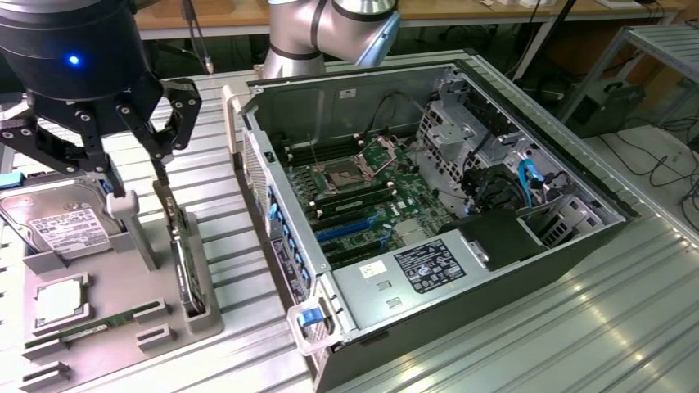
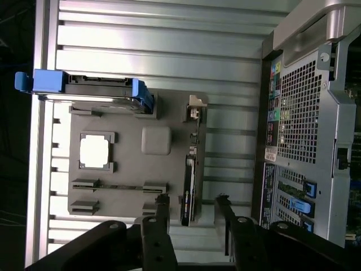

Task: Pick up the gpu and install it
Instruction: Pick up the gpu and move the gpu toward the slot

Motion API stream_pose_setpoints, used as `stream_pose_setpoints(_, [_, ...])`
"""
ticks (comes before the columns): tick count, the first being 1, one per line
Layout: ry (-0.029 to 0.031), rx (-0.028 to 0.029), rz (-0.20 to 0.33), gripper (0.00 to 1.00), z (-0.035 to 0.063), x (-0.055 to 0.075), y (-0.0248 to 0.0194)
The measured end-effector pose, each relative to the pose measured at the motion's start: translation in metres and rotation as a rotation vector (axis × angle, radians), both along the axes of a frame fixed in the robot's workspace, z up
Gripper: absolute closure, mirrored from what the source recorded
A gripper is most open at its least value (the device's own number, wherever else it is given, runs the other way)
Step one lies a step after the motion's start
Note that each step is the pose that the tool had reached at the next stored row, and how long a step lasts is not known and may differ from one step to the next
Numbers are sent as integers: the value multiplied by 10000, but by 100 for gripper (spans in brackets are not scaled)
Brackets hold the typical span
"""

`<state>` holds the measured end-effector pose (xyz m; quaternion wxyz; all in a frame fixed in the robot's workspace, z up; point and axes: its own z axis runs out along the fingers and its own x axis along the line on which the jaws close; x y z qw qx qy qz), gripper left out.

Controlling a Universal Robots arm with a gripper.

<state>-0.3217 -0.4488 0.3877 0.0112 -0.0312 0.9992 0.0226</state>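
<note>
**Pincer open over the upright gpu**

The gpu (image 1: 183, 254) (image 2: 189, 169) stands on its long edge in a slot along one side of the grey tray (image 1: 120, 286) (image 2: 130, 169). That is the side nearest the computer case (image 1: 327, 98). It has not been lifted. The pincer (image 1: 137, 176) (image 2: 192, 199) hangs above that end of the tray with its fingers (image 2: 162, 226) apart and nothing between them. In the wrist view the card's thin edge runs into the gap between the two tips.

To do this reach well, I judge the card's edge should stay centred in that gap. The descent should be straight, so that neither tip knocks the card or the tray's posts. The grip looks best taken on the card's flat faces, low enough to be firm and clear of the metal bracket at its end. A card this thin could tilt in its slot if touched on one side first, so both fingers should meet it together.

Counted:
- One gpu.
- One hard drive (image 1: 60, 225) (image 2: 96, 84) with blue rails.
- One square silver processor (image 1: 60, 299) (image 2: 94, 151).
- One green memory stick (image 1: 98, 322).
- One tray, which holds all four of these.
- One open computer case.
- One ribbed metal table (image 1: 611, 327) (image 2: 158, 45) under it all.
- One pincer with two fingers
</note>
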Motion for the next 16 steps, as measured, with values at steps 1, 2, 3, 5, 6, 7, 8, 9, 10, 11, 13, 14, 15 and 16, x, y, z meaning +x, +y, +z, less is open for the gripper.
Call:
stream_pose_setpoints(1, [1,0,0,52,0,0,0])
stream_pose_setpoints(2, [1,-2,0,46,-1,0,0])
stream_pose_setpoints(3, [1,-12,-2,40,-20,0,6])
stream_pose_setpoints(5, [-1,-13,-33,34,-63,0,25])
stream_pose_setpoints(6, [0,-13,-78,34,-89,0,30])
stream_pose_setpoints(7, [0,-13,-112,34,-107,1,32])
stream_pose_setpoints(8, [0,-12,-136,34,-125,1,32])
stream_pose_setpoints(9, [0,-13,-149,34,-143,0,32])
stream_pose_setpoints(10, [0,-13,-154,34,-162,0,32])
stream_pose_setpoints(11, [1,-14,-155,34,-183,0,32])
stream_pose_setpoints(13, [1,-14,-157,34,-221,6,25])
stream_pose_setpoints(14, [0,-13,-157,34,-238,9,23])
stream_pose_setpoints(15, [1,-14,-156,34,-264,14,20])
stream_pose_setpoints(16, [0,-13,-156,34,-283,19,18])
